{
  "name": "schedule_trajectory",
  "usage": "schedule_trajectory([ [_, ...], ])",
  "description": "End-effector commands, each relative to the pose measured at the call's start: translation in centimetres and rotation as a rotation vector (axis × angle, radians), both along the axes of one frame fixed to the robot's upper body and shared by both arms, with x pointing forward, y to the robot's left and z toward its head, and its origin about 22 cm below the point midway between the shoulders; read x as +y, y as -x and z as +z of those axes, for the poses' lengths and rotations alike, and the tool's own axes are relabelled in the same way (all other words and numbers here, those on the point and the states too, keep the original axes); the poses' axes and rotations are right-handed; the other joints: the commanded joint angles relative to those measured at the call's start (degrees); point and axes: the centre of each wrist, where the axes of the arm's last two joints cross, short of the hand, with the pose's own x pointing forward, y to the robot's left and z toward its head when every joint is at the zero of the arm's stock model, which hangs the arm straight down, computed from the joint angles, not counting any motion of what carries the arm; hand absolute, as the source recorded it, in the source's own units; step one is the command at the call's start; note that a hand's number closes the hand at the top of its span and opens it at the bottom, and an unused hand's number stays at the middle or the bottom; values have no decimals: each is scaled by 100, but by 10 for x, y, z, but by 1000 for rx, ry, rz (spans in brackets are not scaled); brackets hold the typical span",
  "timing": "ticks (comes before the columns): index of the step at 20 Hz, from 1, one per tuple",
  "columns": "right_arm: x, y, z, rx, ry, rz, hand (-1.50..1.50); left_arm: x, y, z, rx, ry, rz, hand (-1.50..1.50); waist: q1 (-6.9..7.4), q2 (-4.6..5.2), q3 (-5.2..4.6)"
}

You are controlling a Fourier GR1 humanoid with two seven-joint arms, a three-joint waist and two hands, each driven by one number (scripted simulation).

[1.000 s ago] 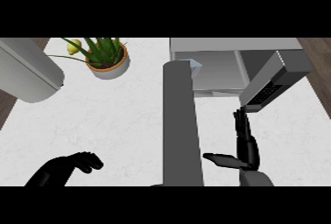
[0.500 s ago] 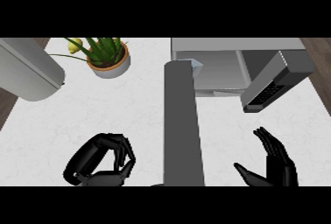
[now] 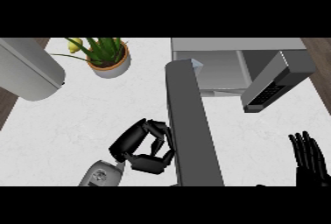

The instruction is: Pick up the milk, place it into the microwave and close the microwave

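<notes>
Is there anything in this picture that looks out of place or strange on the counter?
Nothing is spilled or broken. The microwave stands with its door swung wide open toward the robot, and the milk is barely visible behind the door's far end. The left hand is curled beside the door; the right hand rests open at the lower right.

The black left hand, low at the near left edge a second ago, has risen and moved right, fingers curled, beside the long grey microwave door. The black right hand has shifted right to the near right corner, fingers straight.
</notes>
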Motion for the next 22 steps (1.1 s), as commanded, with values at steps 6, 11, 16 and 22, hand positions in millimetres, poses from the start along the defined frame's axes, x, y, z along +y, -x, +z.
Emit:
schedule_trajectory([
  [6,-21,-5,50,-67,0,60,-150,-77,-5,-21,3,-173,-50,150,-126,27,-4],
  [11,-20,-7,69,-115,13,154,-150,-89,-7,-41,113,-217,-72,150,-340,74,-9],
  [16,-11,-23,86,-136,-1,234,-150,-113,-2,-29,142,-249,-93,-150,-596,116,-14],
  [22,0,-34,103,-172,8,349,-150,-123,-15,-4,92,-68,-60,150,-934,197,-26],
])
